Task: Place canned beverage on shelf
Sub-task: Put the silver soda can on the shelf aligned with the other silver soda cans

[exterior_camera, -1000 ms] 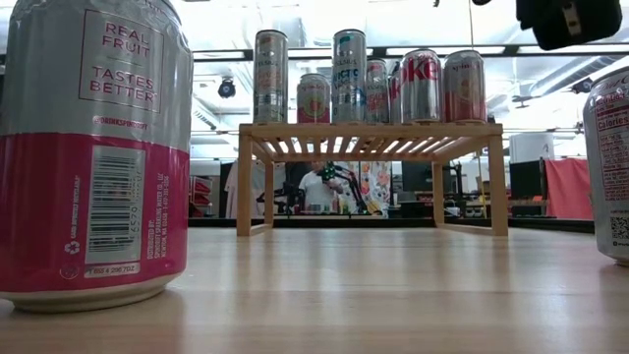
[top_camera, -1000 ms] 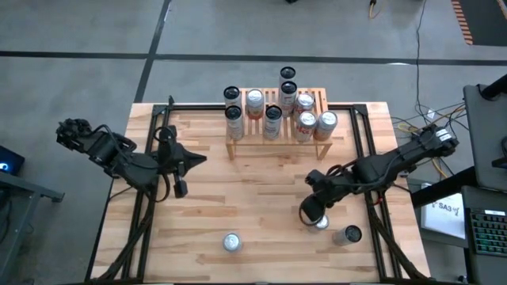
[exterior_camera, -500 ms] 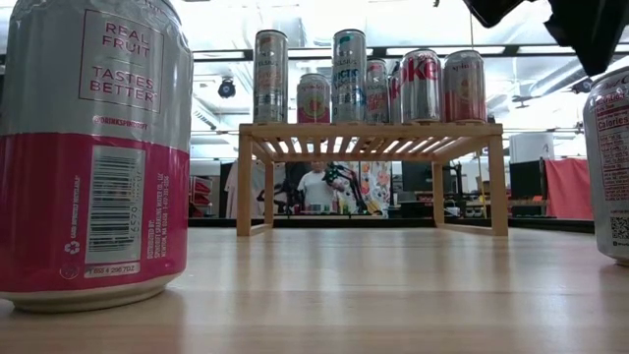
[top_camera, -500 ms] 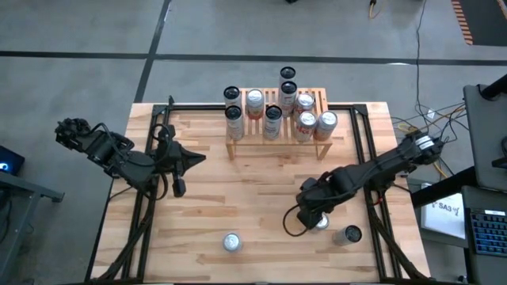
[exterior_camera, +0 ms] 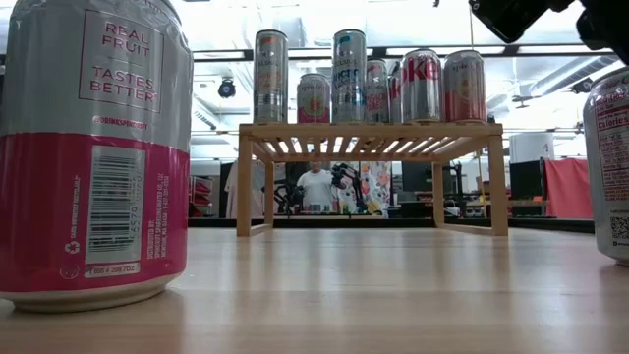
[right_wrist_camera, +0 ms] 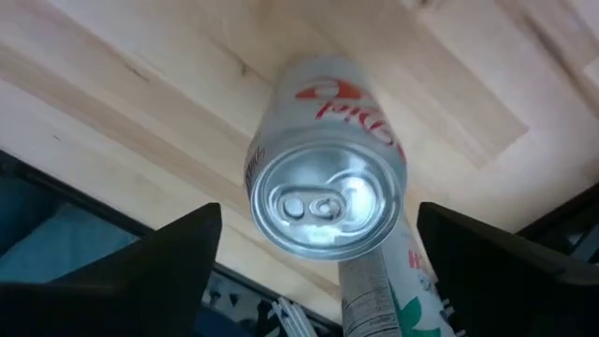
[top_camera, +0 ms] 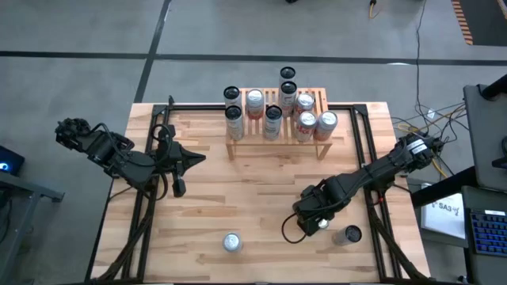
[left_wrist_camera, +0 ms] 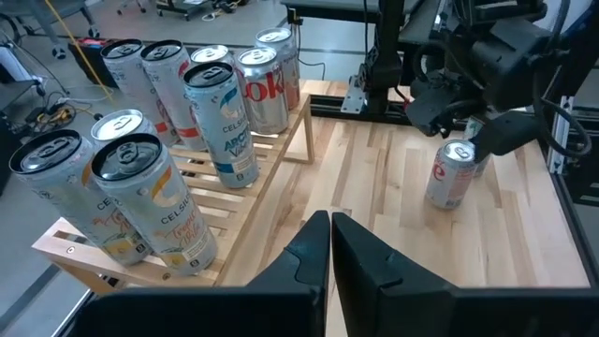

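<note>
My right gripper (top_camera: 310, 224) hangs directly above a silver Diet Coke can (right_wrist_camera: 326, 173), fingers (right_wrist_camera: 159, 267) spread wide to either side of its lid and clear of its wall; nothing is gripped. The spread suits a straight descent around the can body. The can stands upright on the table (top_camera: 238, 190), well in front of the shelf (top_camera: 277, 131) and toward its right end, with a green-marked can (top_camera: 347, 235) just beside it. The shelf already carries several upright cans; bare slats show at its right rear. My left gripper (left_wrist_camera: 329, 245) is closed and empty, waiting left of the shelf. A pink can (top_camera: 230, 242) stands well forward of the shelf.
</note>
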`<state>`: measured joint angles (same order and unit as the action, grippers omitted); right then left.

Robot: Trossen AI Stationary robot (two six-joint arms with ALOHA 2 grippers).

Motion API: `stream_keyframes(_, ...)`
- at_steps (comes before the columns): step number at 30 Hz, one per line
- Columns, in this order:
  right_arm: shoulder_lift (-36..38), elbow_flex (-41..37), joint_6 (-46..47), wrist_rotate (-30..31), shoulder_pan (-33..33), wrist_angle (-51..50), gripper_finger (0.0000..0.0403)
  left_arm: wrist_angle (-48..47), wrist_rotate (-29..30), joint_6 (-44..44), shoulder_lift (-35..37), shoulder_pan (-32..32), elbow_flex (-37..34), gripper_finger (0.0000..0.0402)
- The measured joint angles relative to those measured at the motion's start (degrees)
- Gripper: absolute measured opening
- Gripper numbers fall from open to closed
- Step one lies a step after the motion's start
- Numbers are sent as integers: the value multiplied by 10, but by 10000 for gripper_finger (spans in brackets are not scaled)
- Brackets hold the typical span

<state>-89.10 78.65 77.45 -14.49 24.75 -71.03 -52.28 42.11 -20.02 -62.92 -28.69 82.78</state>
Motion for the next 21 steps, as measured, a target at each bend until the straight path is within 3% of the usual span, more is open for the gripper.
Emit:
stream_keyframes(4,-12,-1,1,-6,5,0,366,-2,0,2,0,0,0,0)
stream_keyframes(15,-82,-2,-25,25,9,29,367,-2,6,2,0,0,0,0)
stream_keyframes(21,-112,-2,-36,24,9,28,318,-2,7,0,-8,0,0,0)
